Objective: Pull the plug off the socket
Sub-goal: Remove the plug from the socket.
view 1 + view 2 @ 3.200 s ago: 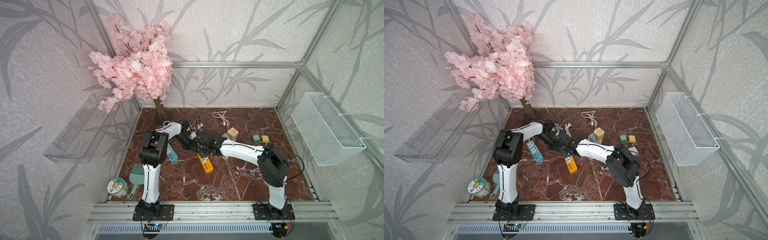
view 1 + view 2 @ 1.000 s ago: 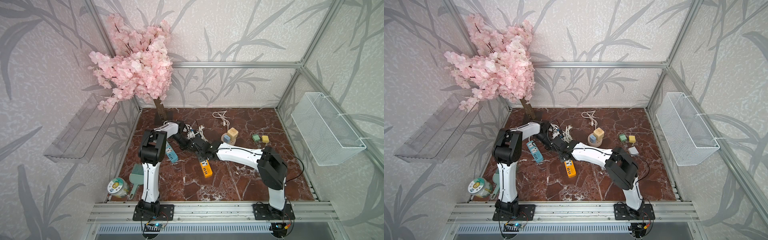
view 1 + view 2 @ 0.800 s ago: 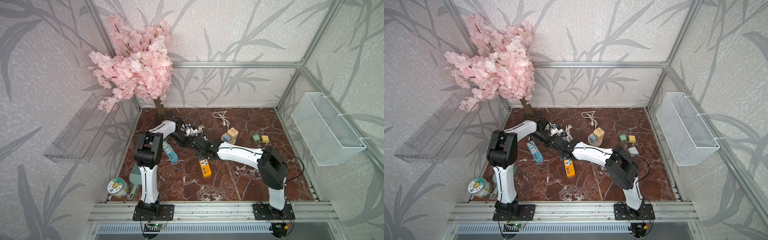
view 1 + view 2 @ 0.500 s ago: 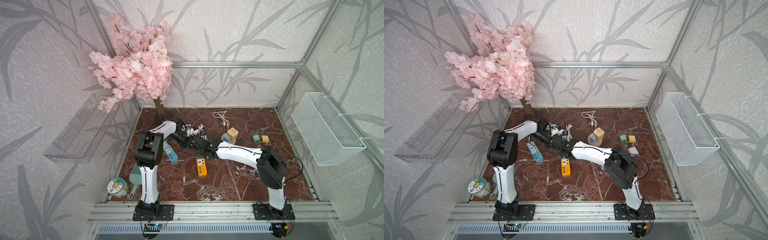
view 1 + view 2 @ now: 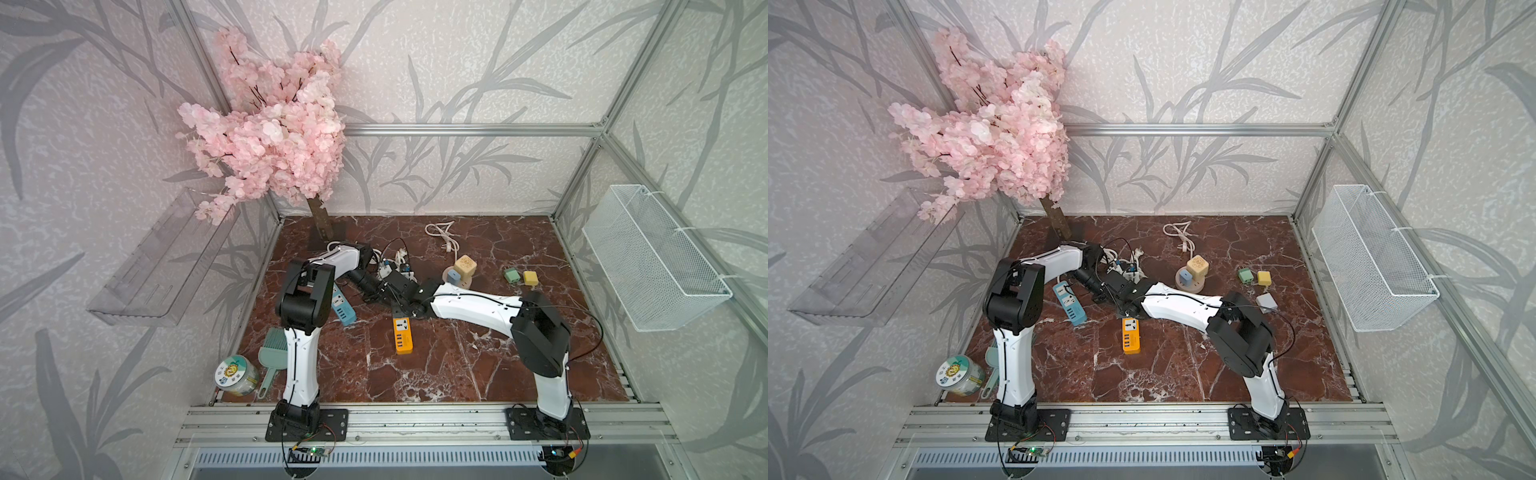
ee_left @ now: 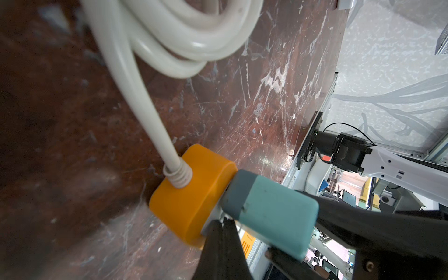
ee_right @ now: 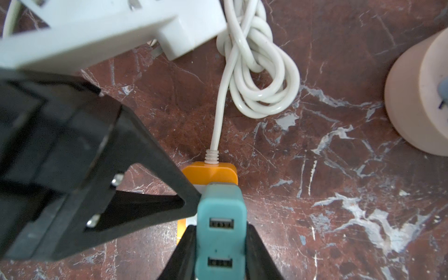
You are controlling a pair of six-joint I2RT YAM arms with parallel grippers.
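Plainly, the right claw [image 7: 220, 229] is clamped on the teal plug [image 7: 220, 206]. Its two black fingers [image 7: 255, 247] press the plug's long sides, spread only as wide as the plug's body, and the plug's two USB ports face the wrist camera.

The plug stands on the white face of the orange power strip [image 5: 402, 337], at the end where the white cable [image 7: 257, 80] enters. Its grey base sits right against that face, and I cannot tell whether the pins have come free.

The left claw [image 6: 224, 234] is closed with nothing between its fingers, which lie flat together. Their tip touches the strip's face just beside the plug's base.

In both top views the strip lies flat near the middle of the marbled table [image 5: 478, 374], cable end toward 12 o'clock and USB end toward 6 o'clock. The two claws meet over its 12 o'clock end and hide the plug. A blue power strip [image 5: 343, 307] lies apart at 9 o'clock of it.

Three seconds ago, and still one second ago, the orange strip lay slanted with its USB end toward 5 o'clock. Now it points straight to 6 o'clock, as it already did half a second ago.
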